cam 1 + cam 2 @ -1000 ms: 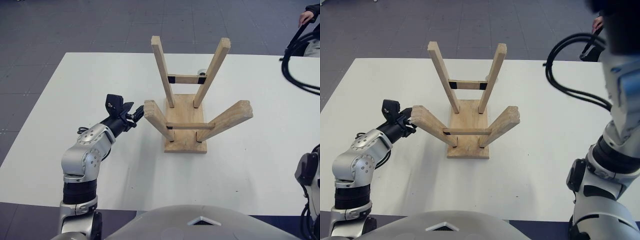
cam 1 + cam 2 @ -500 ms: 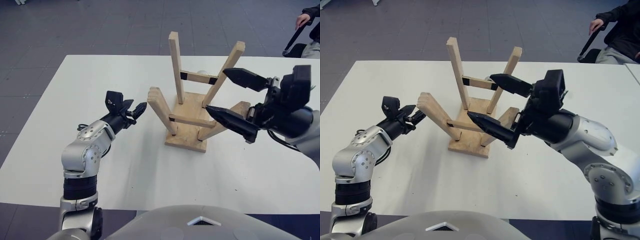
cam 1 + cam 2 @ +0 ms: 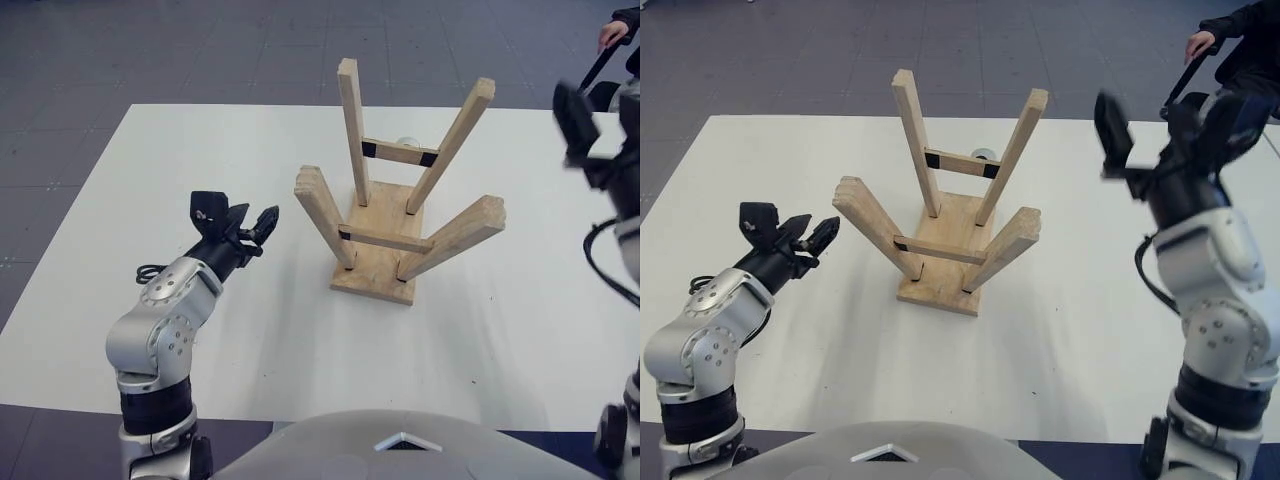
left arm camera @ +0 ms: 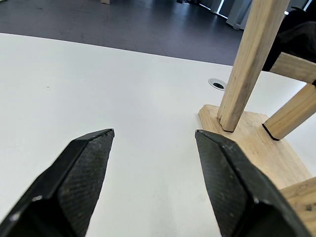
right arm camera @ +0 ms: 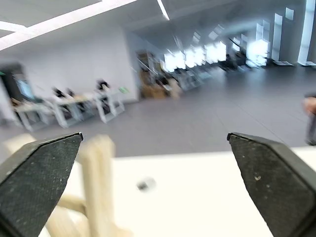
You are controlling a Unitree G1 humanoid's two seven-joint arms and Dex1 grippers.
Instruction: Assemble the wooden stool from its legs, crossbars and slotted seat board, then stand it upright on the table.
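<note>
- Stool (image 3: pixel 400 230) sits centre frame on the tabletop (image 3: pixel 180 150), upside down: seat board (image 3: pixel 372 282) flat on the surface, four legs (image 3: pixel 352 130) pointing up and splayed.
- Both crossbars (image 3: pixel 386 238) are in place, one between the near pair of legs and one between the far pair. All legs appear seated in the board slots.
- Judgement: assembly looks done. What remains is turning the stool over and standing it on its legs.
- Left gripper (image 3: pixel 252 222), left of centre, low over the tabletop: jaws apart and empty. It points at the nearest leg, near but not touching.
- Right gripper (image 5: pixel 154 137), upper right of frame, raised well clear of the stool: jaws wide apart and empty.
- Next move likely needs both grippers on the stool for the flip, since neither holds it now.
</note>
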